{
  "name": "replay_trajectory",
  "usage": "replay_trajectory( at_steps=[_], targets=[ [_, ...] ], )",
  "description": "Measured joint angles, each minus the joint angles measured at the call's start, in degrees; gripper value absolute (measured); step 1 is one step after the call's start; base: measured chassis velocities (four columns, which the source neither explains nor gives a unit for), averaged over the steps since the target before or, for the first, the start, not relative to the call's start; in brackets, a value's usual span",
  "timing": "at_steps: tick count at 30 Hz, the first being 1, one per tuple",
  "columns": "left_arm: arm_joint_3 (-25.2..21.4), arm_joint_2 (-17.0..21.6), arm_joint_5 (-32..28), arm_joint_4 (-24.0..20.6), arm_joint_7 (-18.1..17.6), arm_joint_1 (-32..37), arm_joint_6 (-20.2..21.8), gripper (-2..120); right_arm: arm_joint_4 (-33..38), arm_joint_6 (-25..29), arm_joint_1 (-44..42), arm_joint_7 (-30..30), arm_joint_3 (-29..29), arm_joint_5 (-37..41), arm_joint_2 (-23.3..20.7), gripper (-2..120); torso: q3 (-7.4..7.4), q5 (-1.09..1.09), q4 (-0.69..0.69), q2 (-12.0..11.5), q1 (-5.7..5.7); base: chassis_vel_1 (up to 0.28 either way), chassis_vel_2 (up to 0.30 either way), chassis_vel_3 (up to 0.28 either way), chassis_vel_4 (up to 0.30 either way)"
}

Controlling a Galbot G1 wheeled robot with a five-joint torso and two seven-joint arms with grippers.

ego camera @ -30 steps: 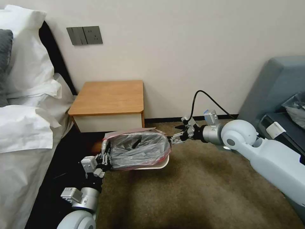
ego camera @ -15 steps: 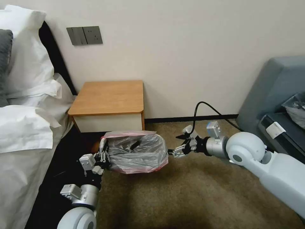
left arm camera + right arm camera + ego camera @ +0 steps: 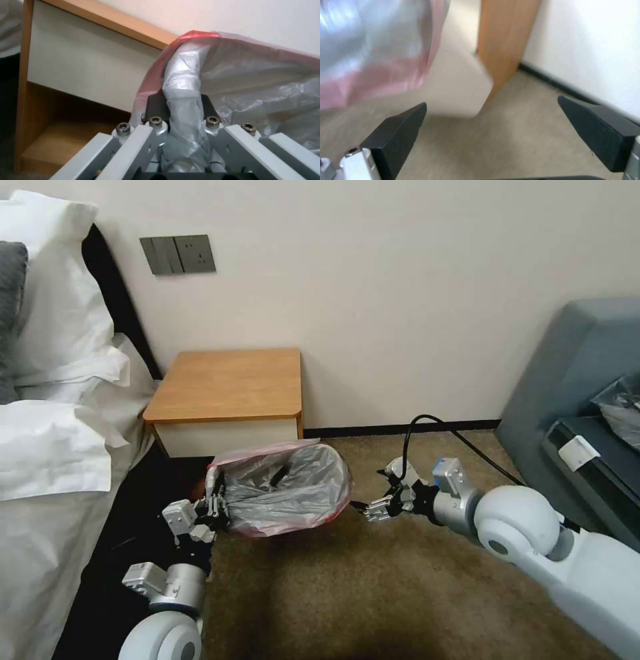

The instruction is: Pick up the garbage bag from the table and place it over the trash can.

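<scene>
We have the garbage bag (image 3: 283, 493) off the counter (image 3: 227, 383) and stretched over the trash can held up off the floor. Our left hand (image 3: 215, 508) grips its pink rim; seating remains. Since the earlier frame, our right hand (image 3: 367, 508), fingers spread and empty, has only shifted a little.
</scene>
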Motion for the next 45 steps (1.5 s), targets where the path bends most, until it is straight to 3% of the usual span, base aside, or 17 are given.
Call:
replay_trajectory(
  at_steps=[2, 5, 8, 10, 12, 13, 14, 15, 18, 20, 26, 27, 31, 38, 45],
  targets=[
    [-0.2, 0.1, 0.4, -0.3, -0.5, 0.0, 0.3, 8, 4.6, 0.1, -2.2, 1.3, 6.1, 1.9, -0.7, 100, 0.00, 0.00, -0.01, 0.0, 0.00, 0.000, 0.000, 0.000, 0.000],
    [-0.2, 0.2, 1.0, -0.3, -0.7, 0.1, 0.7, 8, 6.6, 1.4, -2.0, 1.4, 8.9, 4.8, -1.4, 100, 0.00, -0.01, 0.00, 0.0, 0.00, 0.000, 0.000, 0.000, 0.000],
    [0.2, 0.3, 2.2, -0.4, -0.7, 0.1, 1.3, 8, 7.9, 6.4, 1.2, -1.3, 9.0, 8.6, -2.7, 100, 0.00, -0.01, 0.00, 0.0, 0.00, 0.000, 0.000, 0.000, 0.000],
    [0.8, 0.4, 3.3, -0.4, -0.7, 0.1, 1.7, 8, 7.3, 11.2, 6.3, -7.3, 4.7, 9.0, -3.4, 96, 0.00, -0.01, 0.00, 0.0, 0.00, 0.000, 0.000, 0.000, 0.000],
    [1.0, 0.5, 3.7, -0.4, -0.7, 0.2, 1.8, 8, 6.7, 12.0, 8.8, -9.8, 2.3, 8.1, -3.2, 93, 0.00, -0.01, 0.00, 0.0, 0.00, 0.000, 0.000, 0.000, 0.000],
    [1.2, 0.4, 4.1, -0.4, -0.7, 0.2, 1.9, 8, 5.8, 12.3, 12.1, -12.5, -1.1, 6.2, -2.7, 89, 0.00, -0.02, -0.01, 0.0, 0.00, 0.000, 0.000, 0.000, 0.000],
    [1.6, 0.4, 4.7, -0.6, -0.6, 0.2, 2.4, 8, 3.5, 12.7, 18.7, -16.8, -9.2, 1.2, -0.9, 82, 0.01, 0.01, 0.02, 0.0, 0.00, 0.000, 0.000, 0.000, 0.000],
    [1.6, 0.4, 4.7, -0.6, -0.6, 0.2, 2.4, 8, 3.5, 12.7, 18.7, -16.8, -9.2, 1.2, -0.9, 82, 0.01, 0.01, 0.02, 0.0, 0.00, 0.000, 0.000, 0.000, 0.000],
    [1.7, 0.3, 5.2, -1.3, -0.6, 0.4, 2.9, 8, -0.8, 12.3, 27.1, -21.8, -21.3, -6.3, 2.9, 67, 0.01, 0.00, 0.03, 0.0, 0.00, 0.000, 0.000, 0.000, 0.000],
    [1.7, 0.3, 5.3, -1.5, -0.6, 0.5, 3.1, 8, -2.4, 12.2, 29.0, -23.0, -23.8, -8.7, 4.0, 64, 0.01, 0.00, 0.02, 0.0, 0.00, 0.000, 0.000, 0.000, 0.000],
    [1.8, 0.1, 6.2, -2.6, -0.4, 0.9, 3.6, 8, -8.6, 10.3, 36.9, -24.6, -35.5, -17.0, 9.4, 39, 0.01, -0.02, 0.00, 0.0, 0.00, 0.000, 0.000, 0.000, 0.000],
    [1.8, 0.1, 6.2, -2.6, -0.4, 0.9, 3.6, 8, -8.6, 10.3, 36.9, -24.6, -35.5, -17.0, 9.4, 39, 0.01, -0.02, 0.00, 0.0, 0.00, 0.000, 0.000, 0.000, 0.000],
    [1.9, -0.3, 6.9, -2.9, -0.3, 0.9, 3.6, 8, -12.3, 6.4, 39.9, -22.3, -39.7, -22.3, 14.0, 20, 0.01, -0.01, 0.01, 0.0, 0.00, 0.000, 0.000, 0.000, 0.000],
    [2.2, -0.7, 7.8, -3.3, 0.1, 1.0, 3.5, 8, -14.2, 1.4, 42.9, -20.1, -43.1, -23.5, 17.2, 0, 0.00, -0.01, 0.01, 0.0, 0.00, 0.000, 0.000, 0.000, 0.000],
    [2.2, -0.9, 7.8, -3.6, 0.1, 0.8, 3.5, 8, -14.9, -3.9, 44.7, -17.5, -45.8, -21.8, 19.2, 0, 0.00, -0.01, 0.01, 0.0, 0.00, 0.000, 0.000, 0.000, 0.000]
  ],
)
